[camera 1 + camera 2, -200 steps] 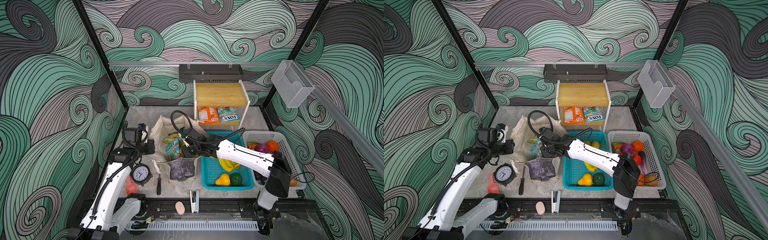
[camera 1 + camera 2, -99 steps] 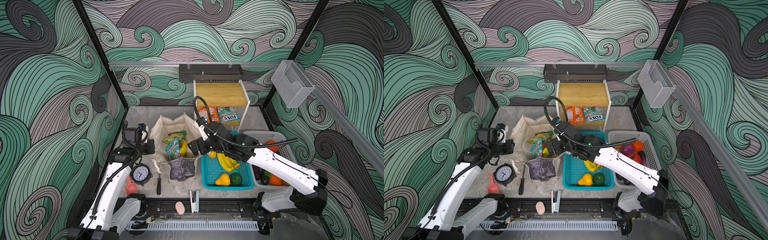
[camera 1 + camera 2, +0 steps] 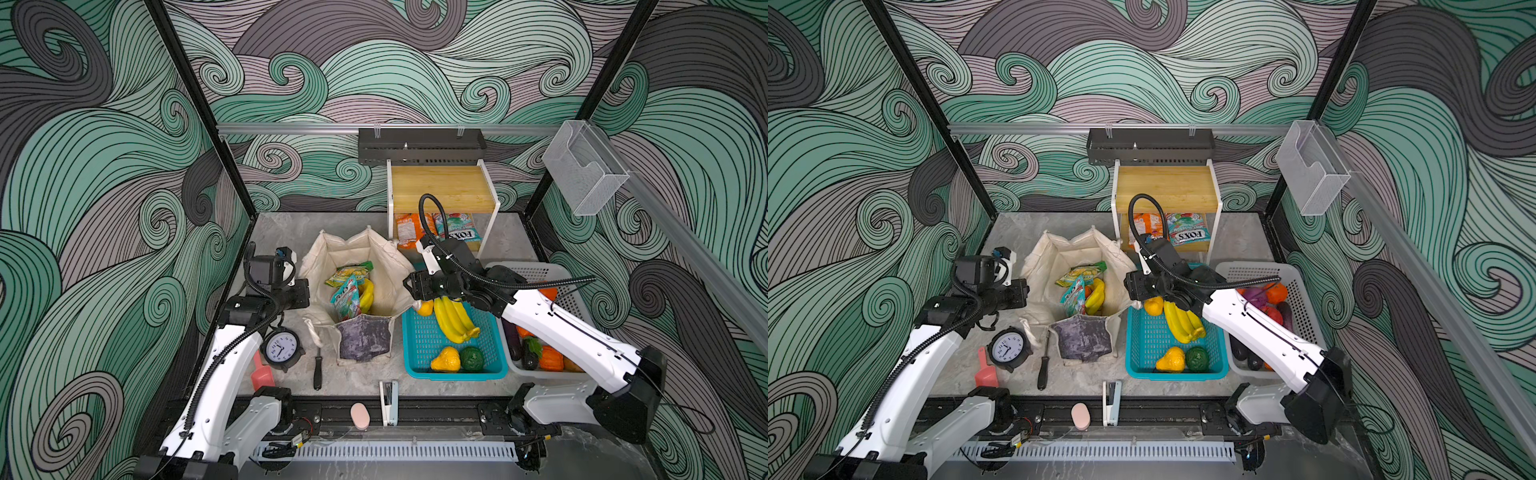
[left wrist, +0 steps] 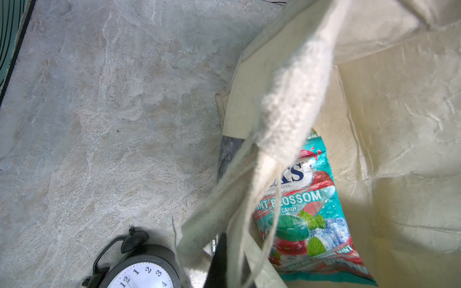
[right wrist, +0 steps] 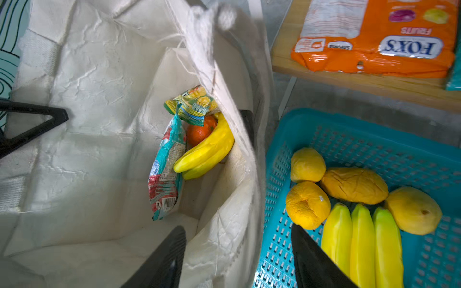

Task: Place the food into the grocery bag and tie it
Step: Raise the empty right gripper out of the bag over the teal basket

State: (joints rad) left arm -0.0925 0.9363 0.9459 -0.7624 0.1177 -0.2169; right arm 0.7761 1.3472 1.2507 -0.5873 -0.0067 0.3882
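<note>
The left fingers [image 5: 35, 111] clamp the grocery bag [image 5: 87, 99] rim; the right fingers [image 5: 169, 254] stand apart, bag wall between them, teal basket [image 5: 349, 129] under 1.

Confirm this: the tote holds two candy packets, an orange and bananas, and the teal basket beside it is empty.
Not empty: in the right wrist view the teal basket holds a banana bunch and other yellow fruit. The tote does hold a teal packet, a yellow-green packet, an orange and bananas.
</note>
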